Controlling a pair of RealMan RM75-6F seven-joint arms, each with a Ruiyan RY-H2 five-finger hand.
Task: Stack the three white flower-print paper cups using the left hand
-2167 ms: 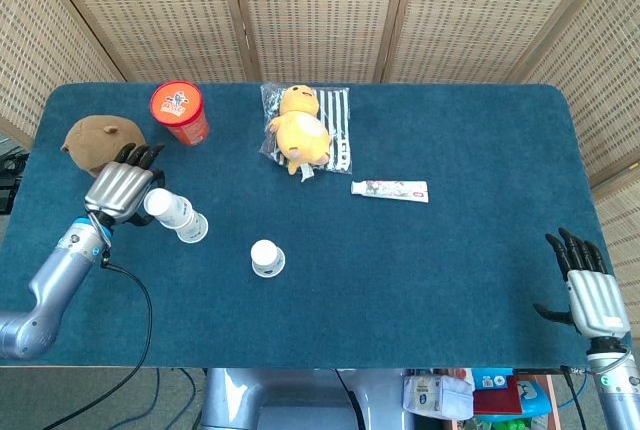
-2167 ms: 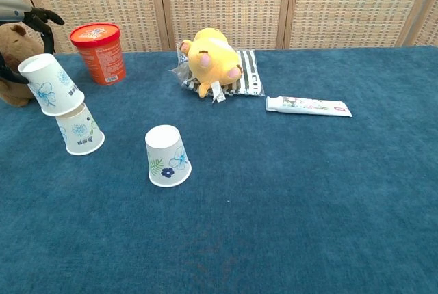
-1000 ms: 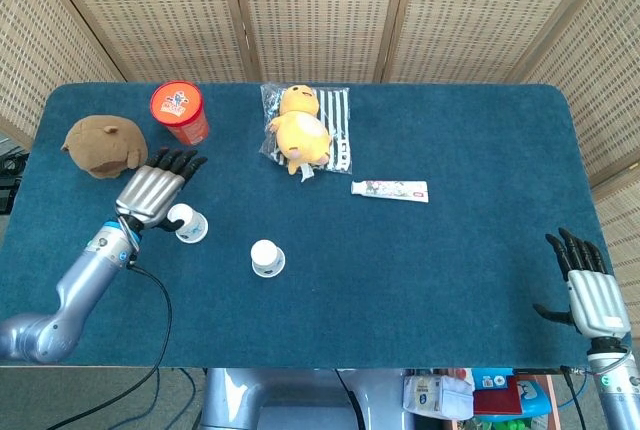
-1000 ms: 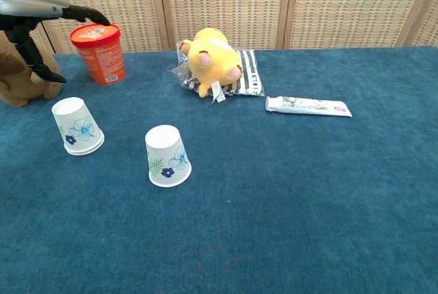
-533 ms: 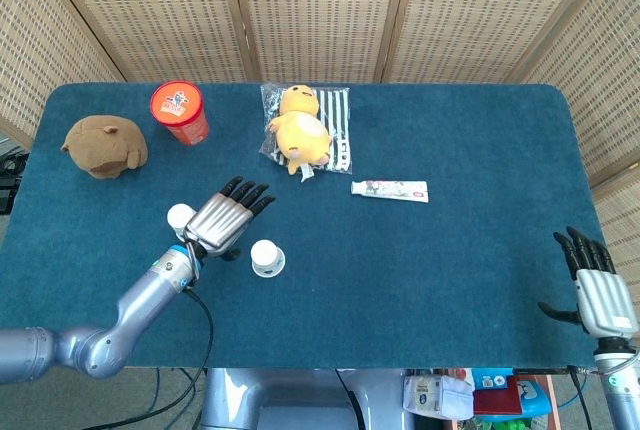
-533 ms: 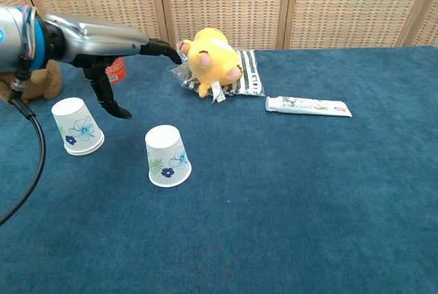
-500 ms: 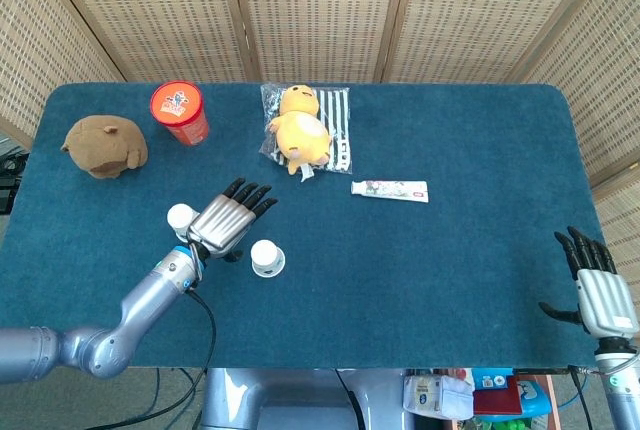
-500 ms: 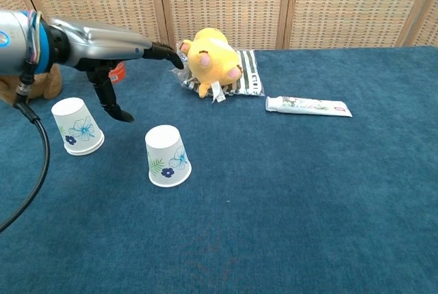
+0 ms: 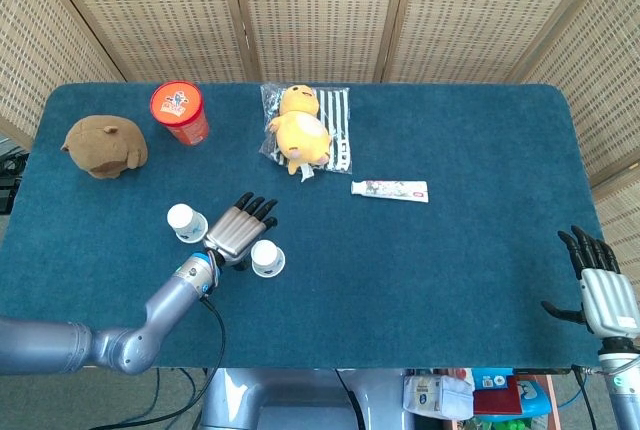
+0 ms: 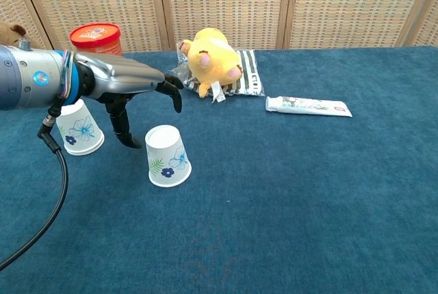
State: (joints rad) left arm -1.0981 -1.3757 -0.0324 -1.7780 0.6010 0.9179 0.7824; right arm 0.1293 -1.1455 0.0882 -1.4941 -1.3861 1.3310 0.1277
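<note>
Chest view: we see the left hand (image 10: 126,83) empty, fingers (image 10: 171,96) spread, the lone cup (image 10: 168,156) just below their tips (stacked cups (image 10: 79,127) behind the thumb).

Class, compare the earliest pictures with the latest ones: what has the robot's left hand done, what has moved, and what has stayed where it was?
The left hand set the white flower-print paper cup it held onto the other, making a stack of two cups, let go, and travelled right to the single upturned paper cup, now open beside it. That cup, the red tub, both plush toys, the tube and the right hand stayed put.
</note>
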